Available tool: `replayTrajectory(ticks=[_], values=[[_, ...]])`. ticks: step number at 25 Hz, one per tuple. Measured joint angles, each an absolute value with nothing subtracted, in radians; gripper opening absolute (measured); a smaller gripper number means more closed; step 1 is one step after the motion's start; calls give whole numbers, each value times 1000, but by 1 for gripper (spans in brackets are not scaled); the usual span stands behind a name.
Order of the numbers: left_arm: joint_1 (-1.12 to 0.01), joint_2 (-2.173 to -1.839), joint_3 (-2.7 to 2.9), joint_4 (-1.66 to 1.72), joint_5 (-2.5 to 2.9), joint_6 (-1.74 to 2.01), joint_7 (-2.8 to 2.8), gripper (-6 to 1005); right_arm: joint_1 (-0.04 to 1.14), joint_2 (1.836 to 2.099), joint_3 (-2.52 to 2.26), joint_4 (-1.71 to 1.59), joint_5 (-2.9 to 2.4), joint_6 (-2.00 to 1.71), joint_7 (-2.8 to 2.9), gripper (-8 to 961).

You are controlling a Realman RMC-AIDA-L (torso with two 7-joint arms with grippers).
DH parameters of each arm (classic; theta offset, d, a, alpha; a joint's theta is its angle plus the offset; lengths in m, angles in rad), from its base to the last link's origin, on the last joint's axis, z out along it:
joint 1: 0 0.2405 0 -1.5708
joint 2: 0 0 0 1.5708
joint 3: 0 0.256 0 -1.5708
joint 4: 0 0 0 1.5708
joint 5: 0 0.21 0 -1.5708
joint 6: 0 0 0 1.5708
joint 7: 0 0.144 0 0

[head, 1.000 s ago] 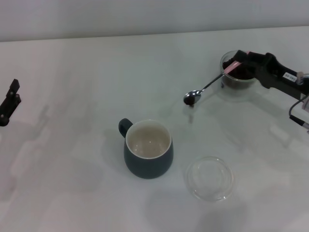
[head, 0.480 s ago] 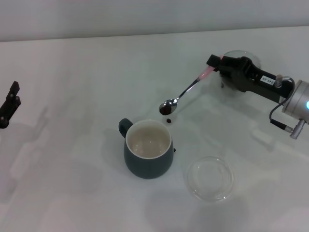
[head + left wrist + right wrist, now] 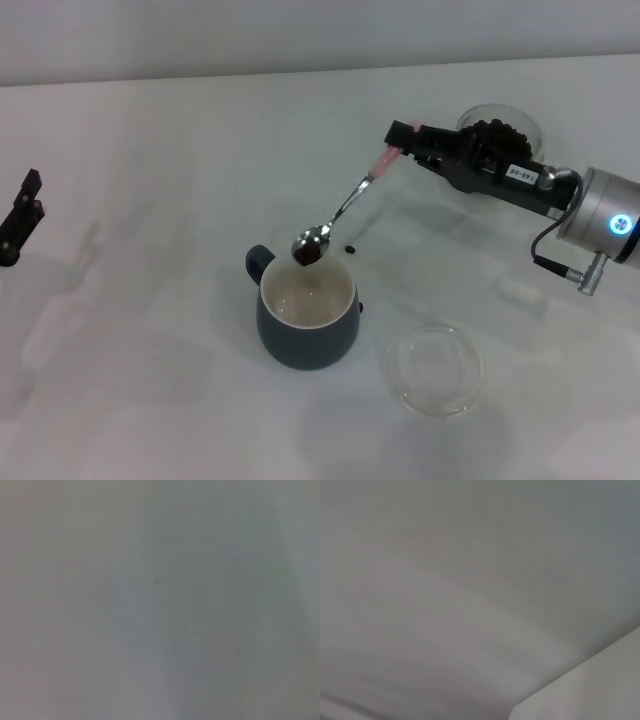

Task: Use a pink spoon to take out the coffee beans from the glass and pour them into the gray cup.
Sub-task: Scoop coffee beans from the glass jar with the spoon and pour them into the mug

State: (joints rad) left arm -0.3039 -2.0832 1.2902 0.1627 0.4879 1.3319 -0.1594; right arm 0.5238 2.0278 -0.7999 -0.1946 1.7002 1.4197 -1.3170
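In the head view my right gripper [image 3: 405, 138] is shut on the pink handle end of the pink spoon [image 3: 345, 208]. The spoon slants down to the left. Its metal bowl holds coffee beans [image 3: 307, 254] right above the far rim of the gray cup [image 3: 306, 322], whose cream inside looks bare. The glass [image 3: 500, 128], dark with coffee beans, stands at the back right behind my right arm. Two loose beans lie on the table, one behind the cup [image 3: 350, 248], one beside it [image 3: 360, 309]. My left gripper [image 3: 20, 213] is parked at the far left edge. The wrist views show only blurred grey surface.
A shallow clear round glass dish [image 3: 435, 369] sits on the white table [image 3: 150, 380], to the right of the gray cup and nearer to me. The cup's handle [image 3: 259, 263] points to the back left.
My right arm has swung left with the spoon, from beside the glass to over the cup's far rim. Two beans have dropped from it onto the table. The left arm has not moved.
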Motion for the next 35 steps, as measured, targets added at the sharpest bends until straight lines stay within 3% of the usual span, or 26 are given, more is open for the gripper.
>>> replayTrajectory(ticks=[35], values=[[-315,-2085,1292,140,486,1337,-159,750,555,2014,-910,-273,1706,1532,-1628,181]])
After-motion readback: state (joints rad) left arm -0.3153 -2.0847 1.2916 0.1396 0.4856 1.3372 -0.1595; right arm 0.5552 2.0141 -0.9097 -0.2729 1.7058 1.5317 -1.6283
